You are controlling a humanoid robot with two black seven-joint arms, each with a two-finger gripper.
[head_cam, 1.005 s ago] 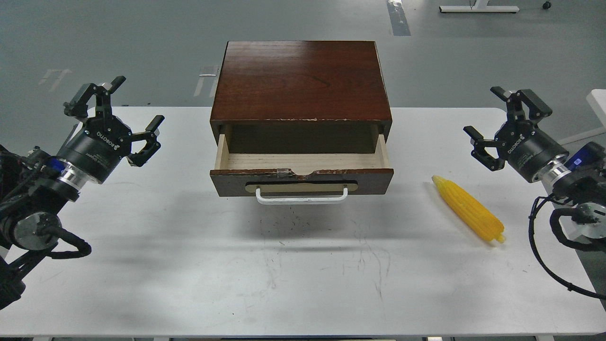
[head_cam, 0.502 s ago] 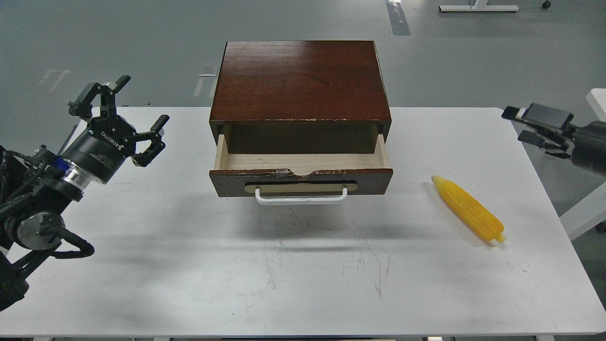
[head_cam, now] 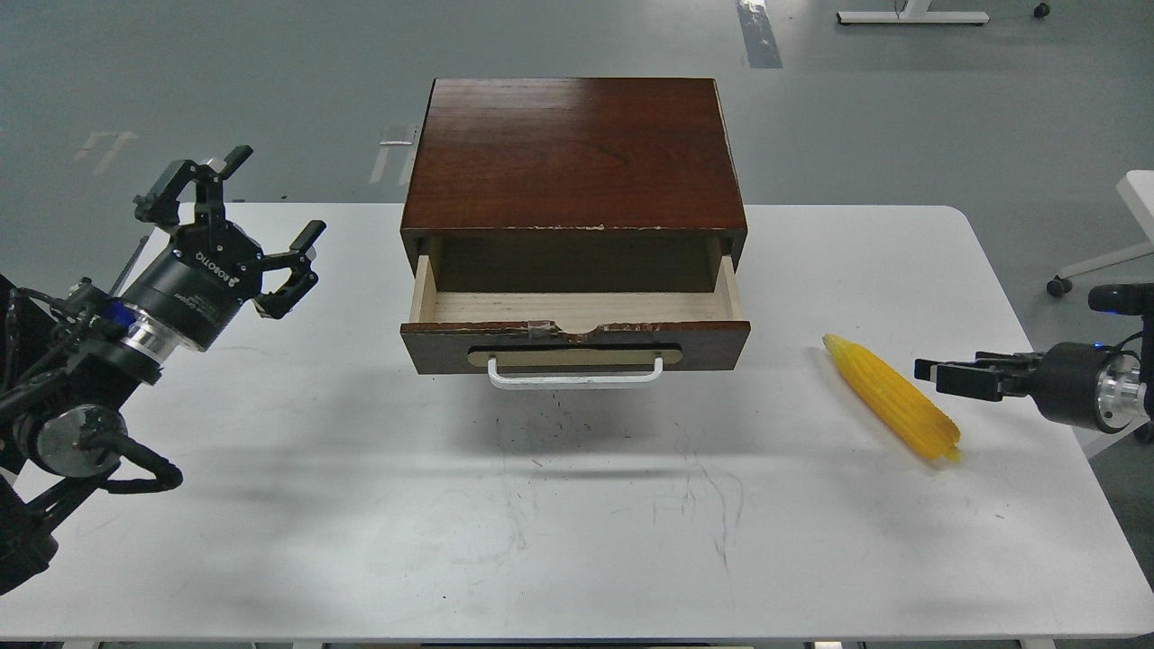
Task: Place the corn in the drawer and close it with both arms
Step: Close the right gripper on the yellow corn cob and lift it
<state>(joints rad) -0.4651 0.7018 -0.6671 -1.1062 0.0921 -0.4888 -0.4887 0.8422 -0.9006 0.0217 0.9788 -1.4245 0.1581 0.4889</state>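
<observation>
Ribbed tapered yellow plastic-looking corn cob (head_cam: 894,399) at right, just beside side-on right gripper (head_cam: 929,370), finger spread unclear; left gripper (head_cam: 243,216) fingers spread, empty.

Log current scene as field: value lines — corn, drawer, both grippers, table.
corn: bright-yellow ribbed corn cob lying on the table, right of the cabinet, not held
drawer: dark red-brown wooden drawer with white bar handle, pulled open, pale inside, nothing visible in it
left gripper: open, raised left of the cabinet, holding nothing
right gripper: seen side-on beside the corn, apart from it; open or shut unclear
table: white tabletop, scuffed
</observation>
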